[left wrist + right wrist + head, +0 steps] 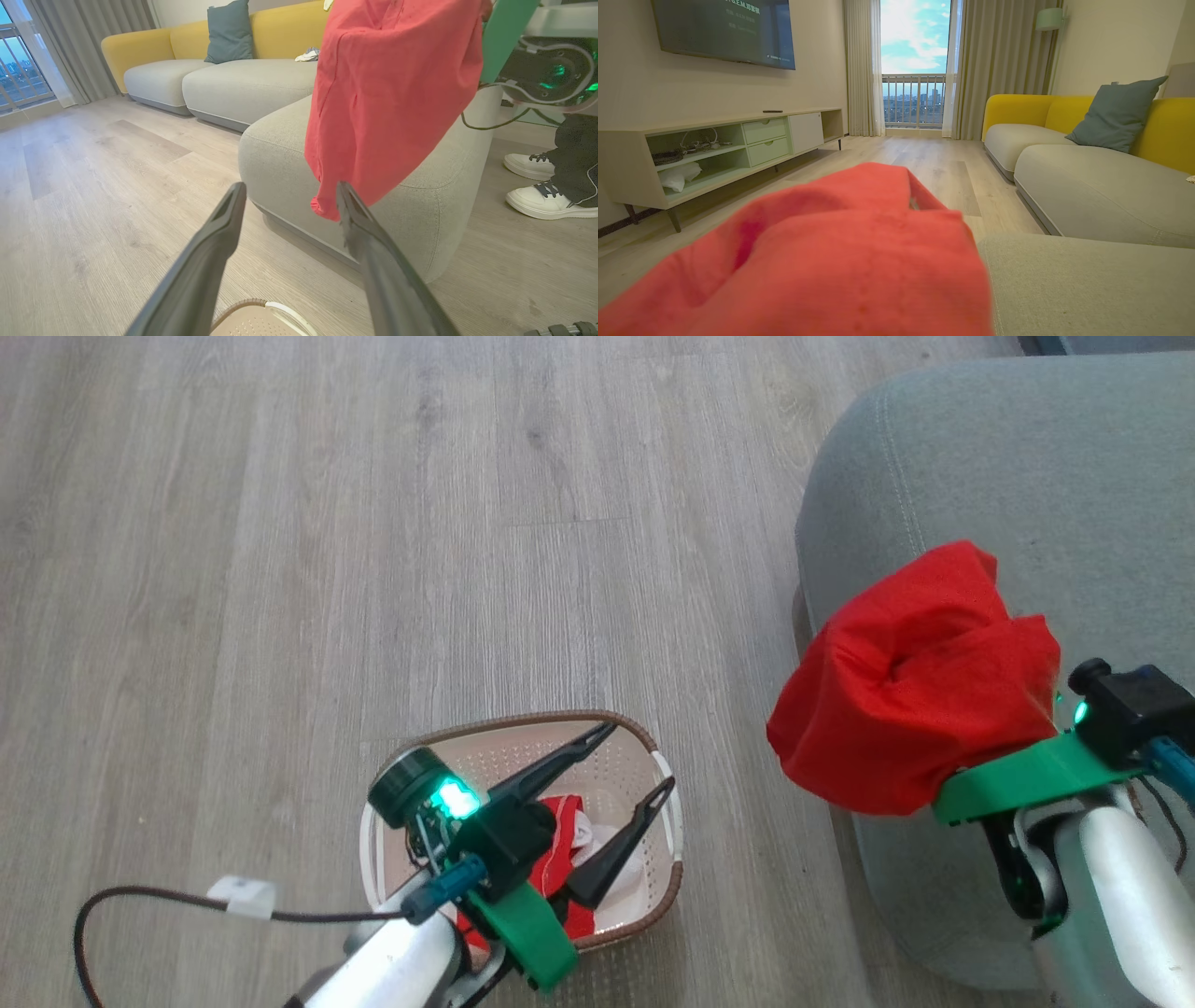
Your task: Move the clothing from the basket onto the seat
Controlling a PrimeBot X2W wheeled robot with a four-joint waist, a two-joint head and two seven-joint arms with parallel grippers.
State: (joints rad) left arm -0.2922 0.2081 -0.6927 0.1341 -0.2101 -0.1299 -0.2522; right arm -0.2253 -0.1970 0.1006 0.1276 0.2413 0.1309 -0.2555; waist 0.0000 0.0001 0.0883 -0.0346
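Observation:
The cream basket with a brown rim stands on the wood floor, and red and white clothing lies in it. My left gripper hovers open over the basket with nothing between its fingers. A red garment hangs bunched over my right gripper, whose fingers are hidden under the cloth behind the green wrist mount. The garment hangs at the rounded front-left corner of the grey seat, partly past its edge. In the left wrist view the garment dangles in front of the seat, above the basket rim.
A person's white shoes stand on the floor beside the seat. A dark cable loops in the air left of my left arm. A yellow-backed sofa runs beyond the seat, and a TV cabinet lines the opposite wall.

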